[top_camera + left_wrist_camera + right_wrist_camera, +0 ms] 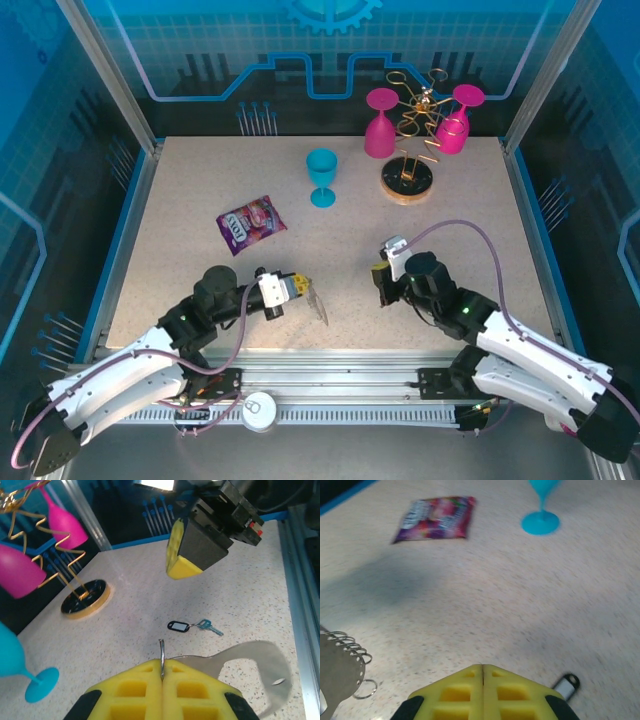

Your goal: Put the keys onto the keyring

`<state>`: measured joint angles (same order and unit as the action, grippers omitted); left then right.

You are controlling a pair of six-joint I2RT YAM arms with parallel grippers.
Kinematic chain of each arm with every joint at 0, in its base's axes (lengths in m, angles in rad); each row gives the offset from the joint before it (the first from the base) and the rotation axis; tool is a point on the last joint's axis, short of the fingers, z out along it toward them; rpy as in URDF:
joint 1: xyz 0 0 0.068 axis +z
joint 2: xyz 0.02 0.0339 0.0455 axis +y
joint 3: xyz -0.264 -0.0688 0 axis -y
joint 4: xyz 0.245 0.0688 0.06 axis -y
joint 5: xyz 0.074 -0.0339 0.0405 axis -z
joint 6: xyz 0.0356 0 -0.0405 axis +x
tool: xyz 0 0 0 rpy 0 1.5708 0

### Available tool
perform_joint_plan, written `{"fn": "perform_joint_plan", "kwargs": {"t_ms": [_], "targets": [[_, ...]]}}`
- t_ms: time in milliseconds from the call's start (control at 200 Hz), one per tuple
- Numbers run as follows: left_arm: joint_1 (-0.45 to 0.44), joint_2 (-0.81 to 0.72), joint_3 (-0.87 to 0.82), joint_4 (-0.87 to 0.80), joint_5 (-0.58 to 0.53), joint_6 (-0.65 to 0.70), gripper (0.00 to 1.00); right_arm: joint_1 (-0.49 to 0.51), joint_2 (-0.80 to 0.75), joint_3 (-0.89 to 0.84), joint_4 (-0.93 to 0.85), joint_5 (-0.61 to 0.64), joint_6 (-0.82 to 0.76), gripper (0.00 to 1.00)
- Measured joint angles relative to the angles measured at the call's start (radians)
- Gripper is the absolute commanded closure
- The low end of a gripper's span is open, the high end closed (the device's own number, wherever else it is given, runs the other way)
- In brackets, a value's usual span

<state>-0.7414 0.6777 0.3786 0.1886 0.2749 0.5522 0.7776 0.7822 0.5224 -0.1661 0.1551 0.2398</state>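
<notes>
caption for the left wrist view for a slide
Left pincer pinching the keyring, the keys lying on the table ahead.

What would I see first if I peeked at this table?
Probably the two bright pink goblets upside down on the gold wire stand at the far right of the table, with a blue goblet standing left of them. Near the front edge, the left gripper is shut on the grey keyring, and a tiny key with a black tag lies loose nearby.
</notes>
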Motion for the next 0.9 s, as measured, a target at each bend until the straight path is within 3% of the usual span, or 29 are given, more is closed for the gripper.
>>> {"fn": "perform_joint_plan", "kwargs": {"t_ms": [215,445,695,895], "targets": [[0.000,-0.003,0.000,0.021,0.080,0.159,1.00,0.022,-0.069,-0.060,0.127,-0.221,-0.264,0.88],[0.000,0.034,0.000,0.060,0.077,0.344,1.00,0.036,-0.061,-0.072,0.188,-0.241,-0.417,0.89],[0.000,0.057,0.000,0.113,0.055,0.443,1.00,0.035,-0.045,-0.092,0.212,-0.153,-0.368,0.90],[0.000,0.074,0.000,0.147,0.051,0.460,1.00,0.023,-0.029,-0.047,0.056,-0.062,-0.193,0.77]]}}
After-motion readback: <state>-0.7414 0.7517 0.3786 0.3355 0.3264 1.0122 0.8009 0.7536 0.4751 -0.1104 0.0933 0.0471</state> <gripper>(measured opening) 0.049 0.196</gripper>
